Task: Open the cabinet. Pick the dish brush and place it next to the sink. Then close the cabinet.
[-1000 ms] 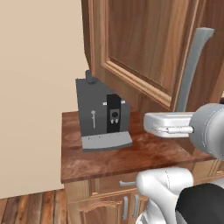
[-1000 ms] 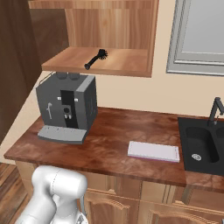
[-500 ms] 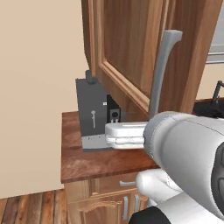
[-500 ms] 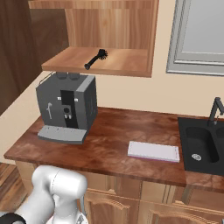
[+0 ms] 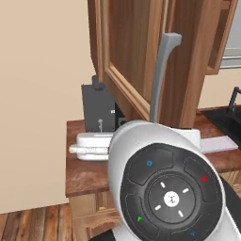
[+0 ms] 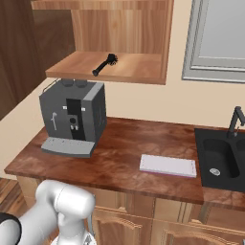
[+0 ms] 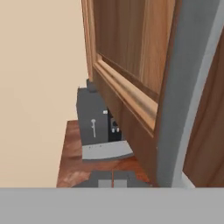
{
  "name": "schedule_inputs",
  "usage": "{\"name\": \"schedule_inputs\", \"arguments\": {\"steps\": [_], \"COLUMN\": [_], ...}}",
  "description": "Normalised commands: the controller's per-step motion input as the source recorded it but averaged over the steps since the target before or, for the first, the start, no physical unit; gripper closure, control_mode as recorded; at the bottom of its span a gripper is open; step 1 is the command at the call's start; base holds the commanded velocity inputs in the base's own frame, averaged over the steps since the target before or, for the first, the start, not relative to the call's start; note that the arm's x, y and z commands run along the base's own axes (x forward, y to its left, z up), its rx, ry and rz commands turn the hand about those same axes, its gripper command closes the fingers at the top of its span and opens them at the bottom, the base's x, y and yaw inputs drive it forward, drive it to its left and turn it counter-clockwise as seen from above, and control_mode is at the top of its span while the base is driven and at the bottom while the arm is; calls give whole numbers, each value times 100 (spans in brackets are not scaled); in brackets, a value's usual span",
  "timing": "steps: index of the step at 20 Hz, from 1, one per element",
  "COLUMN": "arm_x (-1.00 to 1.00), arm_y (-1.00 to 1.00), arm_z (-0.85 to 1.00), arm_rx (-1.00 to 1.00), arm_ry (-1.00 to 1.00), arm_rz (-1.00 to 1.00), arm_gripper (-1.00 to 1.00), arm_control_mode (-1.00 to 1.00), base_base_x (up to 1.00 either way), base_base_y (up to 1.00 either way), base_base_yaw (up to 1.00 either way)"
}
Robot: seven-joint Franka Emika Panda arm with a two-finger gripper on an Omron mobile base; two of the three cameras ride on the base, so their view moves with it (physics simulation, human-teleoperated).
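From the right base view I see the cabinet (image 6: 110,43) open, its shelf exposed, with the door (image 6: 19,57) swung out at far left. The dish brush (image 6: 105,64) lies on that shelf, bristle head toward the back wall, directly above the grey coffee machine (image 6: 72,117) on the bench (image 6: 129,158). Right of the machine a flat white pad (image 6: 168,165) rests on the bench, well apart from it. Further right is the black sink (image 6: 222,162) with its thin faucet (image 6: 234,120), under a grey-framed window (image 6: 217,40). In the left base view the door's grey bar handle (image 5: 162,75) stands upright just above the arm. In the hand view I note the claw (image 7: 113,181) pressed together with nothing pinched, low beside the handle (image 7: 188,92).
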Motion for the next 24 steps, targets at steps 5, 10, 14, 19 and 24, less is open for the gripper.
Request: {"name": "schedule_inputs", "arguments": {"steps": [5, 10, 14, 19, 24], "arm_x": [9, -28, -64, -63, -24], "arm_y": [23, 0, -1, -16, -43], "arm_z": [-3, 0, 0, 1, 2], "arm_rx": [0, 0, 0, 0, 0], "arm_ry": [0, 0, 0, 0, 0], "arm_rz": [-1, 0, 0, 0, -3], "arm_gripper": [100, 100, 100, 100, 100], "arm_control_mode": [-100, -100, -100, -100, -100], "base_base_x": [0, 0, 0, 0, 0], "base_base_y": [0, 0, 0, 0, 0], "base_base_yaw": [0, 0, 0, 0, 0]}}
